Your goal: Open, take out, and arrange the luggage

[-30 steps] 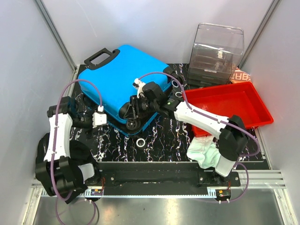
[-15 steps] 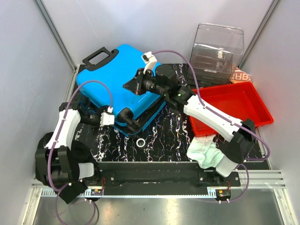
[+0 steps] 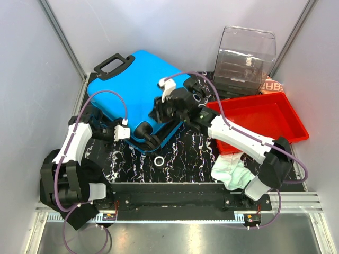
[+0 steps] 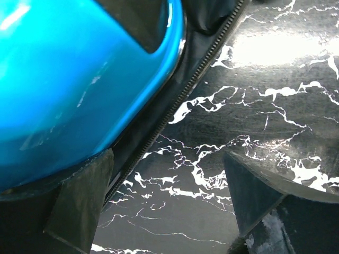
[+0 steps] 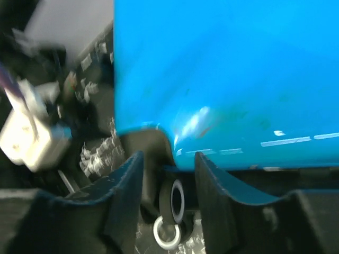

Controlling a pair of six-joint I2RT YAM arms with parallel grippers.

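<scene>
The luggage (image 3: 132, 87), a bright blue hard-shell suitcase, lies flat and closed at the back left, its black handle (image 3: 113, 64) pointing away. A black-and-white wheel (image 3: 150, 138) sits at its near corner. My left gripper (image 3: 132, 132) is low on the table at the case's near edge, open wide; in the left wrist view the blue shell (image 4: 69, 79) and zipper (image 4: 175, 108) lie against the left finger (image 4: 79, 203). My right gripper (image 3: 157, 112) hovers over the near corner, jaws apart with nothing held. In the right wrist view the wheel (image 5: 177, 201) shows beyond the fingers.
A red tray (image 3: 288, 124) sits at the right, with a clear plastic drawer box (image 3: 244, 55) behind it. The white ring (image 3: 159, 161) of the suitcase's wheel shows against the marbled black table (image 3: 185, 159). A white cloth (image 3: 232, 174) is bunched by the right arm's base.
The right gripper went up over the lid, then came back down toward the near corner, its jaws closing and parting again. The left arm moved right, in against the case's edge.
</scene>
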